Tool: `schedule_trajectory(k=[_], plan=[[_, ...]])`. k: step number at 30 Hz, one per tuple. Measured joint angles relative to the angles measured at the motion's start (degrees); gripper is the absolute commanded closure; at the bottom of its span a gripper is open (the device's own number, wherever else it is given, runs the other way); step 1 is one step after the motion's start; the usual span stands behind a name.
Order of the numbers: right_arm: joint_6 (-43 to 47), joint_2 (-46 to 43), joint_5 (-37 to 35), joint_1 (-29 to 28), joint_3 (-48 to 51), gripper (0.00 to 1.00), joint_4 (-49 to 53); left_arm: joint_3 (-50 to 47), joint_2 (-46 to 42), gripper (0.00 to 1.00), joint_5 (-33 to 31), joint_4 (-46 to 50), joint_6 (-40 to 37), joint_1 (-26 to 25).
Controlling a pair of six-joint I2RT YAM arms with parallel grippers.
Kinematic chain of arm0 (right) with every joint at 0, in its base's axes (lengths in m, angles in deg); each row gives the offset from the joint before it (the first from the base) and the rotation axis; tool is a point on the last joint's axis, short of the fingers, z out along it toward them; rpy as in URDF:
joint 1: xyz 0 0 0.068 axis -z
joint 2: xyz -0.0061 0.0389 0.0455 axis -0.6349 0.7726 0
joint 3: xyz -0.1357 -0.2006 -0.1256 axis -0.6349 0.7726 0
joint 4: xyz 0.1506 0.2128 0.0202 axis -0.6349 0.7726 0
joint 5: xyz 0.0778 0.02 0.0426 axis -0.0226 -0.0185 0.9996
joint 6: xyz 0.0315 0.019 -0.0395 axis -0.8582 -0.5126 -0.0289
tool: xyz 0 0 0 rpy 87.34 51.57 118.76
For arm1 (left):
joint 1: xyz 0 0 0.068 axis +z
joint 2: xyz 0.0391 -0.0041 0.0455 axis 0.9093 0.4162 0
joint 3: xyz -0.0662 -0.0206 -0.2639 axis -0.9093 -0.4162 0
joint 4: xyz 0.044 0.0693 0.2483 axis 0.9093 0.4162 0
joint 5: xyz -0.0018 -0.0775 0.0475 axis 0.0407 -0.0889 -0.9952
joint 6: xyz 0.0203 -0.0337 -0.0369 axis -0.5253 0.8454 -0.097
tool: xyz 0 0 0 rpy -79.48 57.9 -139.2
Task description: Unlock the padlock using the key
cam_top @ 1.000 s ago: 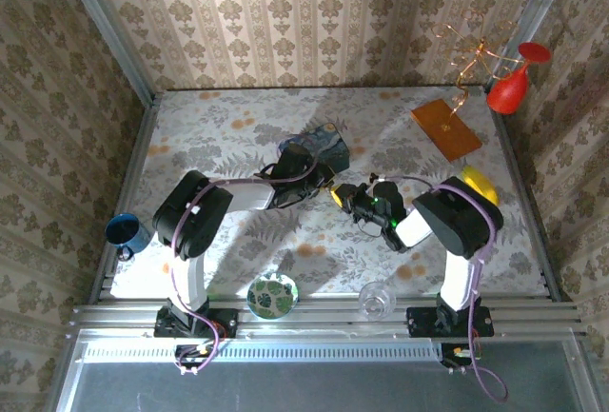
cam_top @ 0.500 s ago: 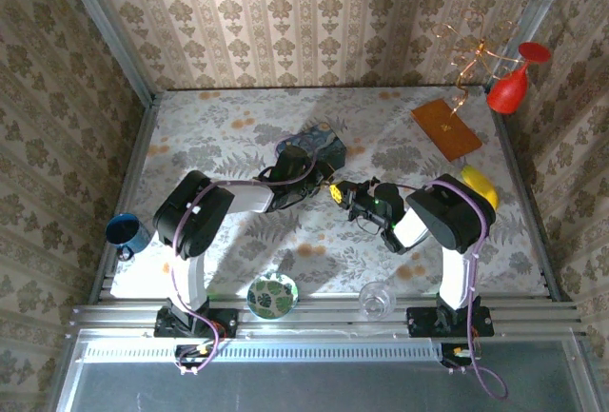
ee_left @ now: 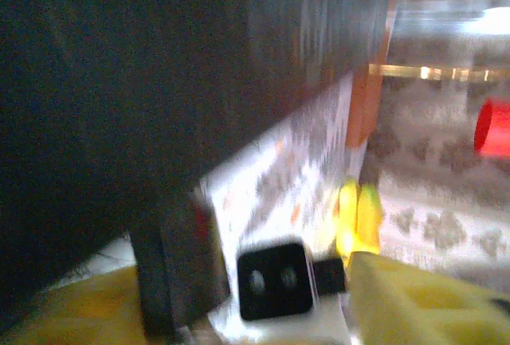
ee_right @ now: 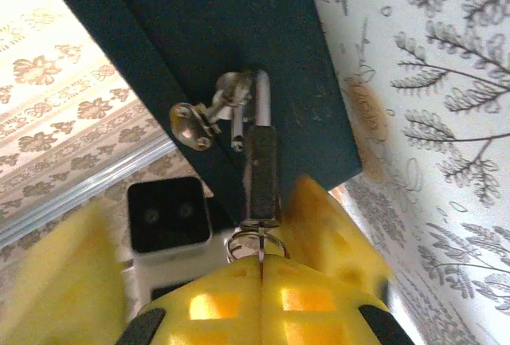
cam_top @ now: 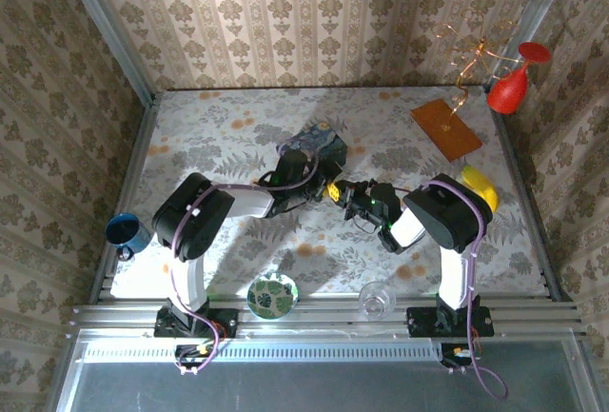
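Note:
In the right wrist view the small dark grey padlock (ee_right: 261,160) hangs by its silvery shackle (ee_right: 261,96) from a metal latch (ee_right: 209,114) on the dark blue box (ee_right: 191,34). The key (ee_right: 260,251) with its wire ring sits at the padlock's lower end, and my right gripper (ee_right: 261,269) is shut on it. My left gripper's yellow fingers (ee_right: 328,229) stand wide apart on either side of the padlock, open. In the top view both grippers (cam_top: 333,190) meet at the near edge of the box (cam_top: 319,141). The left wrist view is blurred, with the box (ee_left: 143,82) close against it.
A blue mug (cam_top: 124,232) stands at the left table edge. A patterned bowl (cam_top: 272,295) and a clear glass (cam_top: 377,299) sit near the front. An orange board (cam_top: 445,127), a red goblet (cam_top: 511,88) and a yellow object (cam_top: 481,184) lie at the right.
My left gripper's jaws have opened wider. My right gripper has stayed nearly in place, still pinching the key.

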Motion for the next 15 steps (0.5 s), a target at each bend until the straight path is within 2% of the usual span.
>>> schedule_trajectory(k=[2, 6, 12, 13, 15], plan=[[0.0, 0.0, 0.0, -0.2, 0.0, 1.0, 0.6, -0.5, -1.3, 0.01, 2.6, 1.8, 0.2, -0.6], [0.0, 0.1, -0.2, -0.2, 0.0, 1.0, 1.0, -1.7, -4.7, 0.0, 5.2, 7.6, -0.1, -0.4], [0.6, 0.0, -0.9, -0.2, 0.6, 1.0, 1.0, -3.9, -13.0, 0.0, 4.9, 20.1, -3.4, 1.6], [0.9, -0.1, -1.3, -0.2, 1.0, 0.98, 1.0, -4.1, -14.7, 0.0, 4.5, 21.9, -4.2, 1.9], [1.4, -0.4, -1.7, -0.2, 2.1, 0.83, 1.0, -4.4, -18.1, 0.0, 3.5, 24.7, -5.6, 2.5]])
